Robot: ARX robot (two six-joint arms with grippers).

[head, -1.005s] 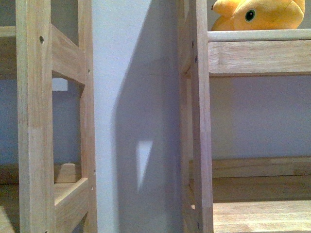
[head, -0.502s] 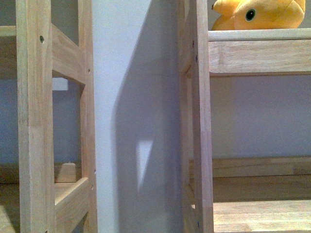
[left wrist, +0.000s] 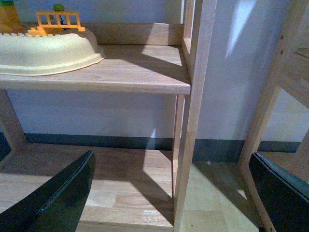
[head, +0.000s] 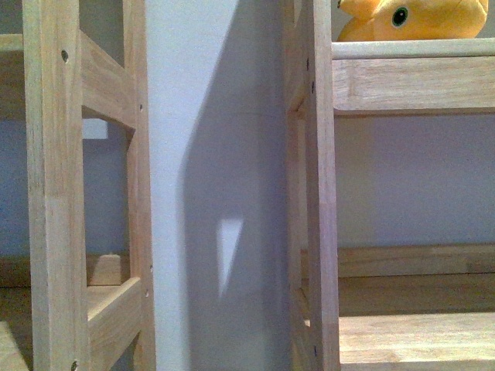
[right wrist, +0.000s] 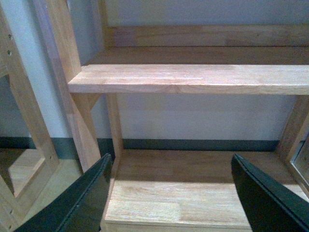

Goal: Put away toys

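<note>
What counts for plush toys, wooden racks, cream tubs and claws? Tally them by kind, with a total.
Plush: 1
Racks: 2, left rack, right rack
Tub: 1
Claws: 2, left claw, right claw
Total: 6

Two wooden racks side by side before the wall (head: 209,116), left rack (head: 58,193) and right rack (head: 317,193), well apart with bare wall between. On the upper shelf (head: 414,50) of the right rack, a plush animal (head: 414,19), near the front edge. In the left wrist view, a shallow basin (left wrist: 46,50) on a shelf (left wrist: 135,72), and on top of it a small fence. Below each shelf, a lower board near the floor.
</note>
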